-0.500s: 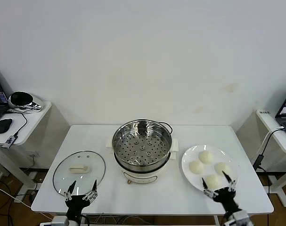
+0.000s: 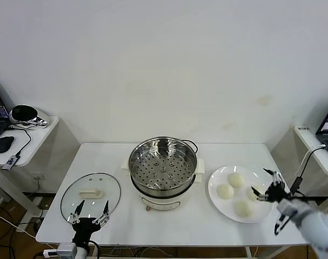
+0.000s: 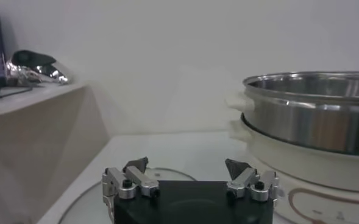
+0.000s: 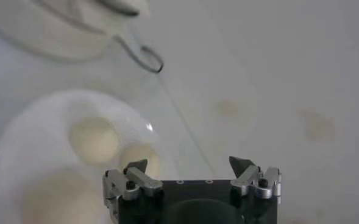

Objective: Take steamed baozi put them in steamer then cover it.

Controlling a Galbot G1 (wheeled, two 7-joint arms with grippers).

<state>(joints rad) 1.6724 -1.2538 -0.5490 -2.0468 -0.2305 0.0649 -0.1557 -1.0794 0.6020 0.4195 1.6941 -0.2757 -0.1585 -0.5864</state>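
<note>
Right gripper (image 2: 263, 182): fingers spread wide, nothing between them, hovering over the right rim of the white plate (image 2: 218, 197), at the table's right edge. Pointed inward across the plate, toward the steamed baozi (image 2: 225, 191). Four buns on the plate; nearest one partly hidden behind the fingers in the head view, the other three just beyond, further in toward the steamer. In the right wrist view, buns (image 4: 94, 140) lying to the left of and below the open fingers (image 4: 135, 172), not yet between them. Round shape, so no long axis to line up with; any approach angle fine.

Steamer (image 2: 163, 167) at the table's centre, uncovered, perforated tray bare, just left of the plate. Short carry leftward from plate to pot, nothing standing between but the pot's own raised wall to clear.

Left gripper (image 2: 89, 212): fingers likewise wide apart and empty, hovering at the table's front-left corner, over the near rim of the cover (image 2: 91, 196), which lies flat with its handle lengthways left to right. In the left wrist view, open fingertips (image 3: 136, 164) above the glass, steamer wall (image 3: 307, 115) to one side.

Right arm clearly nearer the buns; left arm nearer the lid. Likely first a bun pick by the right.
</note>
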